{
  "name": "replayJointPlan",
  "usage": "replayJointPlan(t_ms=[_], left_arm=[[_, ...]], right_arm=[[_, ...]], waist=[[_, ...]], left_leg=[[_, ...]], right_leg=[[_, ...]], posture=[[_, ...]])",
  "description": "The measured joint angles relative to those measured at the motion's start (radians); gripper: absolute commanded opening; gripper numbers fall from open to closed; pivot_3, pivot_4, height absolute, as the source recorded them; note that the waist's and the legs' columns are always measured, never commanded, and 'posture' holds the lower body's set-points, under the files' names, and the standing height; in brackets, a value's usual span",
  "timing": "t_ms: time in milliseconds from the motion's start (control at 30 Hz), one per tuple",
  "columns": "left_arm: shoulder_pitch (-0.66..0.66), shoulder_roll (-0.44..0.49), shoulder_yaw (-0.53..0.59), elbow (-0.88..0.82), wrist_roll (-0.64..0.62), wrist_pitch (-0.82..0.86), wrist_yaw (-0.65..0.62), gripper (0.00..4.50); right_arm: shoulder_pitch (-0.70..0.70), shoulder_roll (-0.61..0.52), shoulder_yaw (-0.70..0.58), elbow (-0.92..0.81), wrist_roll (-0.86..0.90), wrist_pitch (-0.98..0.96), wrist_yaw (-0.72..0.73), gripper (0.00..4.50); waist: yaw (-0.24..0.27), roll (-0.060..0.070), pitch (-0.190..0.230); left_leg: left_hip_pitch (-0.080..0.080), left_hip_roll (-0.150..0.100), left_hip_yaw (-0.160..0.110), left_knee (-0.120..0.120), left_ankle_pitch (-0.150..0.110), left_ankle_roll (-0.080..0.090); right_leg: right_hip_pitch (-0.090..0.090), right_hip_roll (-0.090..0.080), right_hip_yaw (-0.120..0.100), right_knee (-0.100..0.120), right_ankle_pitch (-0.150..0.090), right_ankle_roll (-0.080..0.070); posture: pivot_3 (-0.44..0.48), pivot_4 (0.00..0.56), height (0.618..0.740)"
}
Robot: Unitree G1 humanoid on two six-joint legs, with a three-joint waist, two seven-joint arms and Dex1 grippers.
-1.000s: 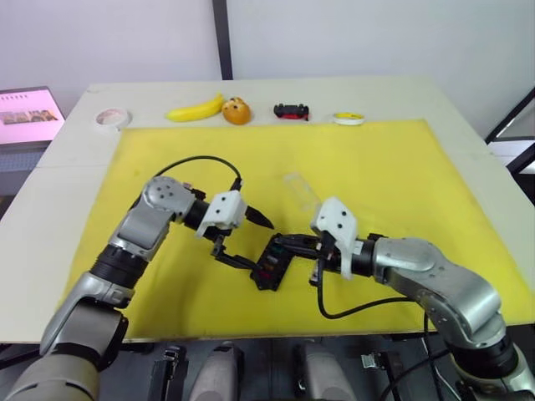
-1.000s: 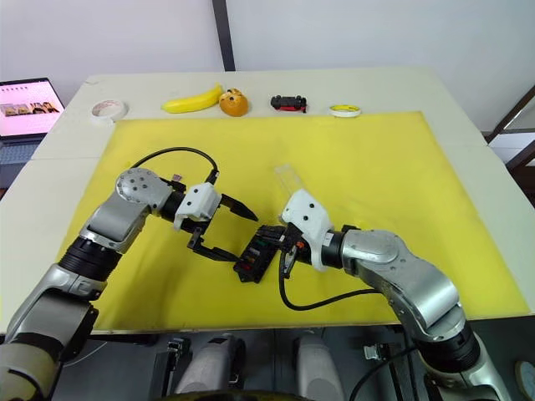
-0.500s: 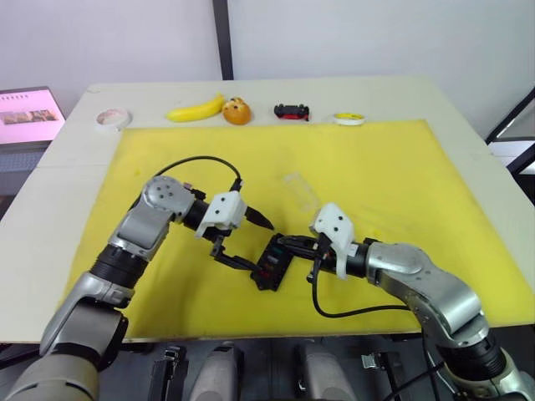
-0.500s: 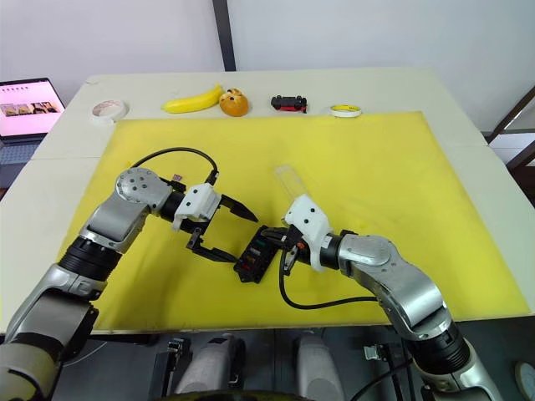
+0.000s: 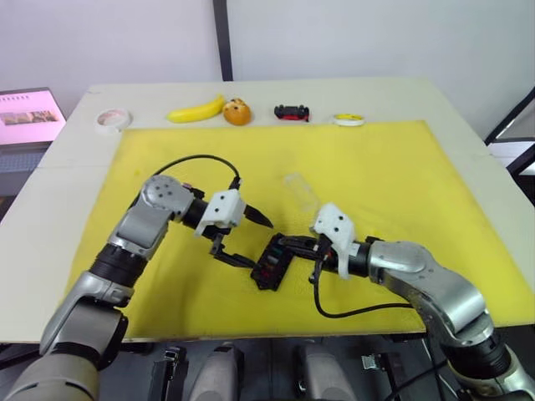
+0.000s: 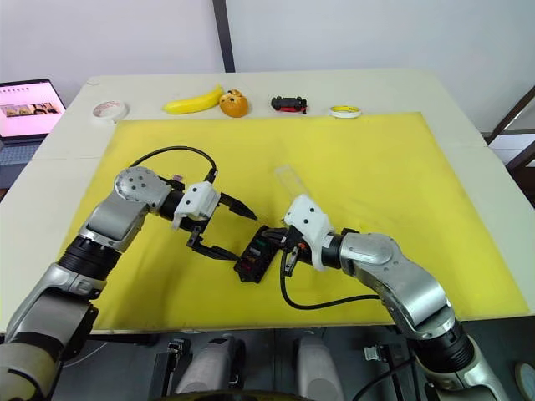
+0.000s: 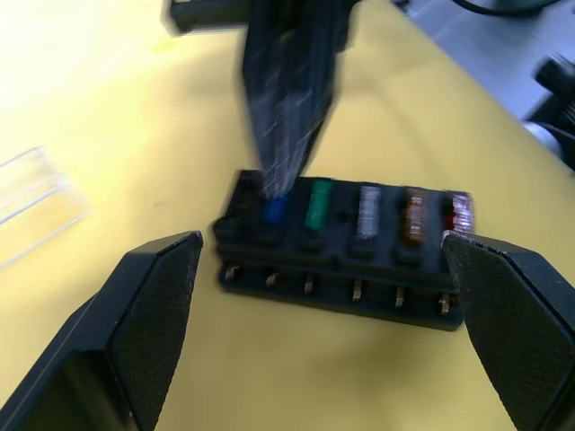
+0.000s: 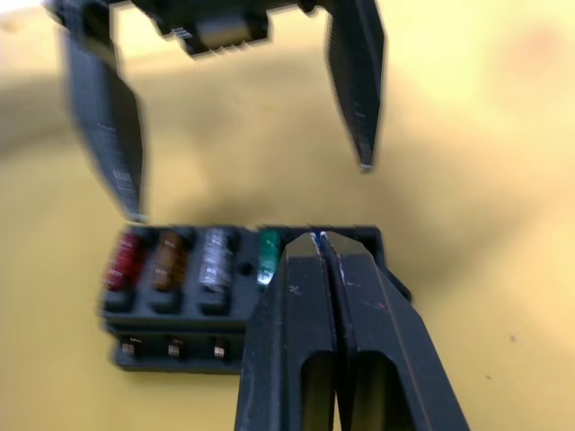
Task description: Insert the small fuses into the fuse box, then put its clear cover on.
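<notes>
Right wrist view — closed right fingers (image 8: 321,247) press blue fuse (image 7: 275,210) into fuse box (image 7: 346,256).

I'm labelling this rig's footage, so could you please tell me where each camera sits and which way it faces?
Left and right eye views: on the head, facing forward and down over the table; both arms show.
Left wrist view: on the left wrist, facing the fuse box between its open fingers.
Right wrist view: on the right wrist, facing the fuse box along its shut right gripper; the left gripper is beyond.
Both wrist views share the box and its fuses.
</notes>
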Motion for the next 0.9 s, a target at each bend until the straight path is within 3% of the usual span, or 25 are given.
replayJointPlan(t_ms=[133, 233, 467, 633, 767, 900], left_arm=[[0.159, 0.049, 0.155, -0.176, -0.099, 0.189, 0.142, 4.50], [0.329, 0.075, 0.295, -0.309, -0.185, 0.340, 0.274, 4.50], [0.776, 0.023, 0.709, -0.598, -0.340, 0.540, 0.585, 4.50], [1.034, -0.076, 0.955, -0.669, -0.406, 0.561, 0.731, 4.50], [1.119, -0.116, 1.008, -0.716, -0.450, 0.559, 0.780, 4.50], [1.097, -0.124, 0.992, -0.751, -0.533, 0.607, 0.844, 4.50]], right_arm=[[0.034, -0.089, -0.166, -0.057, 0.069, 0.018, 0.026, 0.04], [0.108, -0.172, -0.309, -0.056, 0.105, 0.019, 0.075, 0.80], [0.217, -0.294, -0.550, 0.095, 0.148, -0.036, 0.216, 4.33], [0.241, -0.326, -0.625, 0.224, 0.119, -0.111, 0.264, 4.43], [0.224, -0.324, -0.621, 0.247, 0.119, -0.123, 0.264, 4.43], [0.145, -0.324, -0.551, 0.249, 0.120, -0.128, 0.256, 4.43]], waist=[[0.002, 0.000, 0.000], [0.006, 0.000, 0.000], [0.004, 0.001, 0.000], [0.014, 0.001, -0.001], [0.013, 0.002, -0.001], [0.011, 0.002, -0.001]], left_leg=[[0.000, 0.000, 0.000, 0.000, -0.001, 0.002], [0.000, 0.000, 0.000, 0.000, -0.002, 0.003], [0.010, 0.003, 0.003, -0.004, -0.004, 0.006], [0.011, 0.003, 0.001, -0.004, -0.004, 0.006], [0.012, 0.002, 0.002, -0.004, -0.004, 0.006], [0.012, 0.003, 0.002, -0.004, -0.004, 0.006]], right_leg=[[0.000, -0.001, 0.000, 0.000, 0.000, 0.000], [0.001, -0.002, 0.001, -0.001, 0.000, 0.000], [0.012, -0.002, 0.003, -0.010, 0.000, 0.000], [0.017, -0.003, 0.001, -0.014, 0.000, 0.000], [0.017, -0.004, 0.002, -0.015, 0.000, 0.000], [0.017, -0.004, 0.001, -0.015, 0.000, 0.000]], posture=[[0.000, 0.150, 0.740], [0.000, 0.150, 0.740], [0.000, 0.150, 0.740], [0.000, 0.150, 0.740], [0.000, 0.150, 0.740], [0.000, 0.150, 0.740]])
